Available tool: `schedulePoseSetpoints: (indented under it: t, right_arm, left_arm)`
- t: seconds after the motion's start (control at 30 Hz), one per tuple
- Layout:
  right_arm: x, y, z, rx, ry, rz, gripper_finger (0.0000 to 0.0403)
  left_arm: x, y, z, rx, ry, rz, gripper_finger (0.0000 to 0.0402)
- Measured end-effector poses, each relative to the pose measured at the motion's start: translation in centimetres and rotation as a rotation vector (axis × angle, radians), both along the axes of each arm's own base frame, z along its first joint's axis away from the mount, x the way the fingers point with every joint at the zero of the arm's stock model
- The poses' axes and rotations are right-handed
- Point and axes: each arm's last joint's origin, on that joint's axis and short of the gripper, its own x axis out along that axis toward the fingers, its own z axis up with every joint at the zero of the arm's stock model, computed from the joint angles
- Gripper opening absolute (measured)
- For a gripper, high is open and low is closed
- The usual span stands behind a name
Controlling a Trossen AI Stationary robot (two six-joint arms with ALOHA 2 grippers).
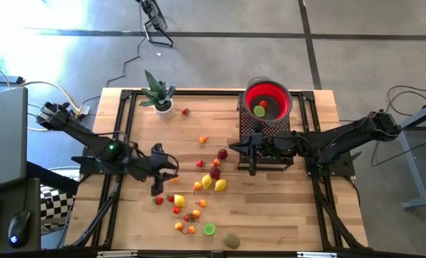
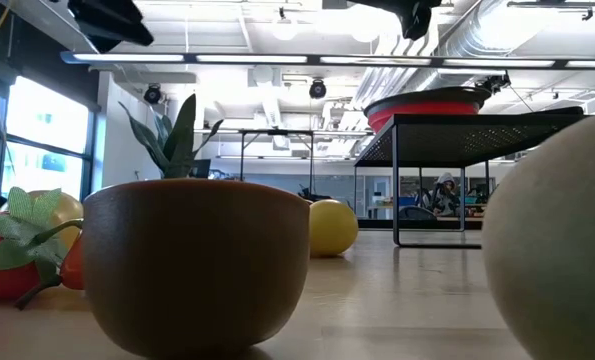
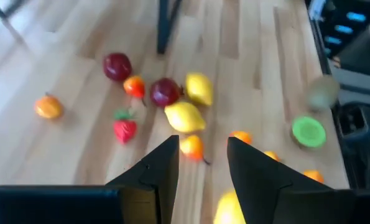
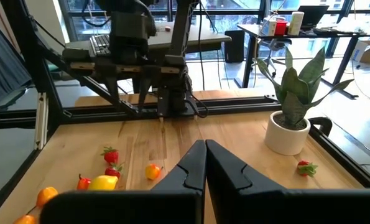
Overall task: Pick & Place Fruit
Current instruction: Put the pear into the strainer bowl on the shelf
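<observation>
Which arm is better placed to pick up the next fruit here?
Left, probably. The left tool hangs open right over the fruit cluster, with a small orange fruit just ahead of its fingers. The right tool is shut beside the rack carrying the red bowl.

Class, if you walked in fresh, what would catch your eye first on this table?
Probably the red bowl raised on a black mesh stand at the table's far side, with fruit inside. Next, the small toy fruits scattered across the middle and near edge, and the potted plant at the far left.
</observation>
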Motion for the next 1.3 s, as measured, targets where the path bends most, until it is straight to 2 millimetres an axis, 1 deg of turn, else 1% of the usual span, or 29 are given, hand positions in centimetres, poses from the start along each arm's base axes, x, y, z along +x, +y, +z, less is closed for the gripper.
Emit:
schedulePoseSetpoints:
  t: [0.4, 0.53, 0.67, 0.73, 0.8, 0.93, 1.07, 1.17, 1.3]
  right_arm:
    - [0.0, 0.0, -0.1, -0.003, 0.014, -0.001, 0.0002]
    - [0.0, -0.1, -0.1, -0.003, 0.014, -0.004, 0.0002]
    - [0.0, -0.1, -0.1, -0.003, 0.014, -0.004, 0.0002]
    - [0.0, -0.1, -0.1, -0.003, 0.014, -0.004, 0.0002]
    - [0.0, -0.1, -0.1, -0.003, 0.014, -0.004, 0.0002]
    - [0.0, -0.1, -0.1, 0.001, 0.013, -0.004, 0.0003]
    - [0.0, -0.1, -0.1, 0.001, 0.013, -0.004, 0.0003]
    - [0.0, -0.1, -0.1, 0.001, 0.011, -0.004, 0.0003]
    - [0.0, -0.1, -0.1, 0.001, 0.012, -0.005, 0.0003]
  left_arm:
    - [-0.2, 0.0, -0.3, -0.02, 0.05, -0.022, 0.0133]
    - [-0.2, 0.0, -0.3, 0.007, 0.05, -0.042, 0.0133]
    - [-0.2, 0.0, -0.3, -0.014, 0.05, -0.02, 0.0138]
    - [-0.2, 0.0, -0.6, -0.022, 0.067, -0.006, 0.015]
    - [-0.3, 0.1, -0.9, -0.028, 0.099, 0.012, 0.0169]
    - [-0.5, 0.1, -1.5, -0.044, 0.162, 0.049, 0.0223]
    - [-0.4, 0.1, -1.9, -0.009, 0.195, 0.028, 0.0266]
    - [-0.3, 0.0, -2.1, 0.02, 0.204, 0.007, 0.0278]
    - [-0.2, -0.1, -2.3, 0.055, 0.217, -0.017, 0.0281]
